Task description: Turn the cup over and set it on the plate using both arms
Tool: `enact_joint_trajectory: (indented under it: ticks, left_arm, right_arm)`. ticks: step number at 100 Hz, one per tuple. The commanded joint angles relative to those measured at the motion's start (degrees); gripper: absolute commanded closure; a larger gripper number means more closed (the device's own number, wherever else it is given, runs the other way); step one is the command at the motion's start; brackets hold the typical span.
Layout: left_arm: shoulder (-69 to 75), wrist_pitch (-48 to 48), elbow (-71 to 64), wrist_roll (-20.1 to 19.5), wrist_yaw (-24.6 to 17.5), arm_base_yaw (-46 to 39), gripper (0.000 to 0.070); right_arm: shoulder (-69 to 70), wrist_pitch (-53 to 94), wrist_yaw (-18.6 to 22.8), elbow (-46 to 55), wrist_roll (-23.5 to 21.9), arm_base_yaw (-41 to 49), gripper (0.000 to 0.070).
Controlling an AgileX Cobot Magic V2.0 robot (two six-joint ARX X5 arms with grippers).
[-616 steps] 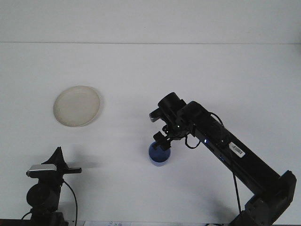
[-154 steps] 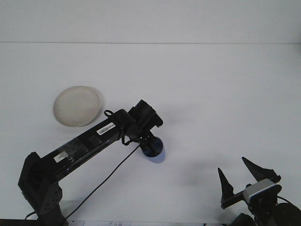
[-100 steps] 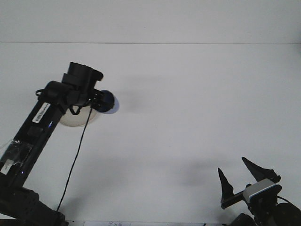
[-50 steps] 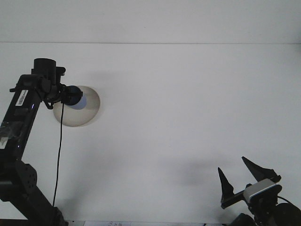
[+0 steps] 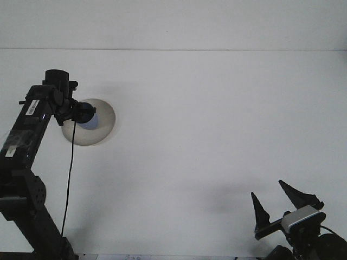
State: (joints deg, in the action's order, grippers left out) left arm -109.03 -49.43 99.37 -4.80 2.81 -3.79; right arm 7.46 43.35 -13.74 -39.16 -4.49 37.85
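Observation:
The blue cup [image 5: 90, 118] is over the cream plate [image 5: 103, 125] at the table's left, its top hidden by the gripper. My left gripper [image 5: 82, 115] is shut on the cup from the left, with the black arm rising from the bottom left corner. Whether the cup rests on the plate or hangs just above it cannot be told. My right gripper [image 5: 282, 203] stands open at the bottom right, its two pointed fingers spread and nothing between them.
A black cable [image 5: 69, 179] hangs from the left arm down to the front edge. The white table's far edge [image 5: 217, 50] runs across the top.
The left arm carried the cup from the table's middle to the plate. In the last half second it shifted slightly right and down. The right gripper had earlier drawn back from the cup.

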Motion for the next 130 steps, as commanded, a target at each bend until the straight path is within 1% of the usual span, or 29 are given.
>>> enact_joint_trajectory:
  ticks: [1,16,22,25,27,33,36,39,42,72,88,93,108,120,125,130]
  left_arm:
    - [-2.01,0.39,1.36,0.79,0.02,-0.28,0.0696]
    - [-2.75,0.44,1.38,0.87,0.02,-0.33,0.0695]
    - [-2.75,0.68,1.38,1.14,0.00,-0.33,0.0661]
    - [-2.75,0.87,1.36,1.22,0.00,-0.33,0.0612]
    - [-2.75,0.94,1.36,1.25,0.00,-0.33,0.0563]
    - [-2.75,1.03,1.38,1.40,0.00,-0.33,0.0382]
    - [-2.75,1.03,1.36,1.44,0.00,-0.33,0.0304]
    - [-2.75,1.05,1.36,1.44,-0.02,-0.33,0.0256]
    - [-2.75,1.11,1.38,1.44,-0.02,-0.33,0.0229]
    - [-2.38,0.70,3.30,3.10,-0.09,-0.33,0.0224]
    - [-0.07,0.33,5.99,3.85,-3.02,-0.37,0.0224]
    - [1.09,0.04,6.73,3.98,-3.26,-0.37,0.0225]
    - [7.04,-0.59,7.34,4.28,-3.26,-0.55,0.0225]
    - [14.47,-1.55,7.34,5.66,-3.32,-0.98,0.0225]
    - [18.21,-1.92,7.28,6.12,-3.65,-0.98,0.0225]
    - [22.01,-1.95,7.08,6.64,-4.90,-0.96,0.0225]
  right_arm:
    - [0.00,-0.74,-0.20,-0.15,-0.72,0.46,0.0124]
    - [0.00,-0.72,-0.17,-0.15,-0.72,0.46,0.0124]
    - [0.00,-0.72,-0.17,-0.15,-0.72,0.46,0.0125]
    - [0.00,-0.74,-0.20,-0.13,-0.72,0.46,0.0124]
    - [0.00,-0.74,-0.17,-0.15,-0.70,0.46,0.0125]
    - [0.00,-0.72,-0.20,-0.15,-0.70,0.46,0.0124]
    - [0.00,-0.72,-0.17,-0.13,-0.70,0.46,0.0124]
    - [0.00,-0.70,-0.20,-0.15,-0.70,0.46,0.0124]
    - [0.00,-0.70,-0.20,-0.13,-0.70,0.46,0.0124]
    - [0.00,-0.31,-0.17,-0.15,-0.72,0.46,0.0124]
    - [0.00,0.20,-0.20,-0.15,-0.74,0.46,0.0124]
    - [0.00,0.28,-0.20,-0.15,-0.74,0.46,0.0125]
    - [0.00,0.39,-0.20,-0.15,-0.70,0.46,0.0125]
    - [0.00,0.37,-0.24,-0.13,-0.68,0.46,0.0125]
    - [0.00,0.35,-0.26,-0.15,-0.63,0.46,0.0124]
    - [0.00,0.33,-0.35,-0.13,-0.61,0.44,0.0124]
